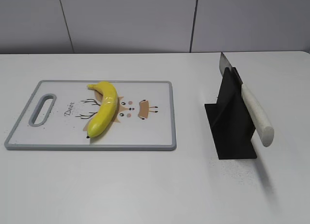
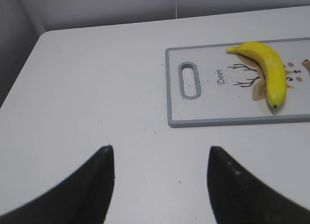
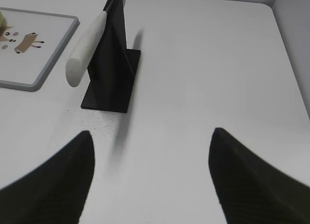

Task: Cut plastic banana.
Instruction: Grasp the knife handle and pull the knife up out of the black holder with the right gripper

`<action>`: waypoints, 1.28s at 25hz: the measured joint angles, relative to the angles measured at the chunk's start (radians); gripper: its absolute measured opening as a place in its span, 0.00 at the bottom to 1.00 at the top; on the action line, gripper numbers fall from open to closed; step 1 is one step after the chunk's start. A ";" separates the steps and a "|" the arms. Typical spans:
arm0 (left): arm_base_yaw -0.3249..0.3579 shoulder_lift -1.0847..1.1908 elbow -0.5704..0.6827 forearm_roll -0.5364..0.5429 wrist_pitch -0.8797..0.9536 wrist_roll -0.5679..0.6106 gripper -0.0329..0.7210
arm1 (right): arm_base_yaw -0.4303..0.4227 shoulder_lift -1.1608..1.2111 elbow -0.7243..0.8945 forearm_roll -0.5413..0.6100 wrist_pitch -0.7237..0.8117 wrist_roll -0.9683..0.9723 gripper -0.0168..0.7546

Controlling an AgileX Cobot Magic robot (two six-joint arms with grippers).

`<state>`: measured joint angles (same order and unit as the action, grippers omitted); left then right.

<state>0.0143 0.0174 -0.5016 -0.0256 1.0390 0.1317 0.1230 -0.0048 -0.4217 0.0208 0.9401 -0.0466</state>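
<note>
The curved glossy bright-yellow plastic banana [image 1: 103, 109] lies on the white cutting board with grey rim [image 1: 164, 136], roughly mid-board, over a printed deer cartoon with the word "Deer". Its stem end points to the far edge, its other end toward the near edge. Nothing touches it. The board has an oval grey handle slot [image 1: 42, 109] at its left end and sits flat on the white table [image 1: 145, 185].

Well to the right of the board, apart from it, stands a black angled knife stand [image 1: 231, 127]. A knife with a whitish handle [image 1: 257, 116] rests slotted in it, tilted, handle toward the near side and sticking out past the stand, grey blade tip [image 1: 224, 63] poking up at the far side.

My left gripper [image 2: 160, 185] hovers over bare table near the board's handle end, black fingers [image 2: 97, 185] spread apart, holding nothing. The banana is up and right of it in the left wrist view, well apart.

My right gripper [image 3: 150, 180] hovers over bare table on the near side of the knife stand, fingers [image 3: 242, 180] spread wide, holding nothing. Neither arm shows in the exterior view.
</note>
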 joint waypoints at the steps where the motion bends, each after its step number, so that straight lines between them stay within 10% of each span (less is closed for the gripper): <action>1: 0.000 0.000 0.000 0.000 0.000 0.000 0.82 | 0.000 0.000 0.000 0.000 0.000 0.000 0.77; 32: 0.000 0.000 0.000 0.000 0.000 0.000 0.82 | 0.000 0.745 -0.421 0.001 0.246 0.000 0.76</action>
<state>0.0143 0.0174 -0.5016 -0.0256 1.0390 0.1317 0.1230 0.7402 -0.8425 0.0216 1.1858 -0.0466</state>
